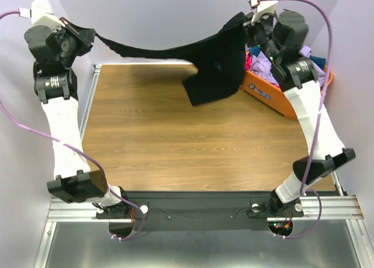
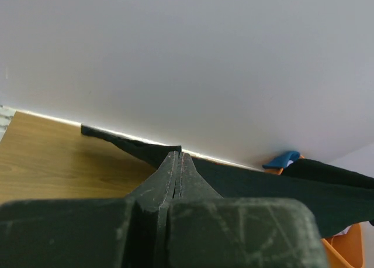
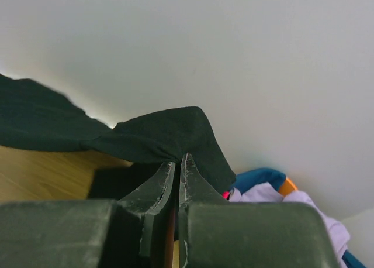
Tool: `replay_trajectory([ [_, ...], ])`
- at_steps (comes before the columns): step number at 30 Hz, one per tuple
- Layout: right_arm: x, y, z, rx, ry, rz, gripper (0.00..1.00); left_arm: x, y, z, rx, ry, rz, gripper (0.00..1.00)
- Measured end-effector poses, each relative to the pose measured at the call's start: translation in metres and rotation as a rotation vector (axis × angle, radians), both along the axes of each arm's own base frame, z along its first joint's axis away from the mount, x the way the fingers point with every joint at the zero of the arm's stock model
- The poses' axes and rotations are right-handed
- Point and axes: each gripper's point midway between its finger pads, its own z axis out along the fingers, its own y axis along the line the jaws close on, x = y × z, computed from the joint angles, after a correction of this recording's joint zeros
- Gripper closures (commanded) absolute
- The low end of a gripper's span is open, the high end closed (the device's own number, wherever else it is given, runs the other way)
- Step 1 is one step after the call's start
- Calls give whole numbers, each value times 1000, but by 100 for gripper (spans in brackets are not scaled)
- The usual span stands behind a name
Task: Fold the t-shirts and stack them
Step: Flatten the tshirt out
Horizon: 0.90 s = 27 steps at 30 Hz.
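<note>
- Up at the far edge of the wooden bench (image 1: 175,145), the black cotton t-shirt with the tiny light-blue chest logo (image 1: 217,69) hangs in the air, strung between the two arms.
- The left jaws are pressed together on a thin edge of the black cloth, with no gap showing in the wrist view.
- The right jaws are clamped on a peaked fold of the same shirt, high up and just beside the orange plastic basket (image 1: 274,101).
- Between the grips the fabric sags in a shallow curve. Most of the body dangles on the right side, and I cannot tell whether its lower edge touches the wood.
- The basket holds the rest of the laundry, including a lavender shirt (image 1: 264,66) and a teal shirt (image 1: 318,61), so there looks to be plenty of stacking left.
- I read this as the spread-out step before any fold.
- To do it well, both pinches need to hold firm and the pull needs to be even, because the left end looks stretched thin and could slip.
- Bring it down with the hanging edge landing first, then draw towards the near side so the cloth lies flat, logo side known.
- Keep the right side away from the basket rim, where a snag could drag it.
</note>
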Motion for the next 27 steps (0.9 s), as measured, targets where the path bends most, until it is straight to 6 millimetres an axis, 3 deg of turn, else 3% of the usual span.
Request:
replay_trajectory([
  [3,-22,-2,19,17,-36,36,100,-19,-5,17,9,-38,-2,100],
  [7,-73,-12,64,72,-130,89,100,-59,-11,48,21,-116,15,100],
  [14,-210,-50,165,209,-402,179,100,-185,-21,141,58,-394,132,100],
  [18,-260,-61,202,268,-513,232,100,-251,-22,185,70,-549,210,100],
  [19,-272,-63,211,280,-541,249,100,-276,-24,200,73,-611,232,100],
  [21,-295,-66,228,306,-594,288,99,-304,-26,215,77,-681,254,100],
  [24,-306,-65,237,324,-622,320,100,-319,-28,222,83,-723,259,100],
  [27,-292,-57,229,319,-592,330,100,-300,-26,212,82,-683,249,100],
])
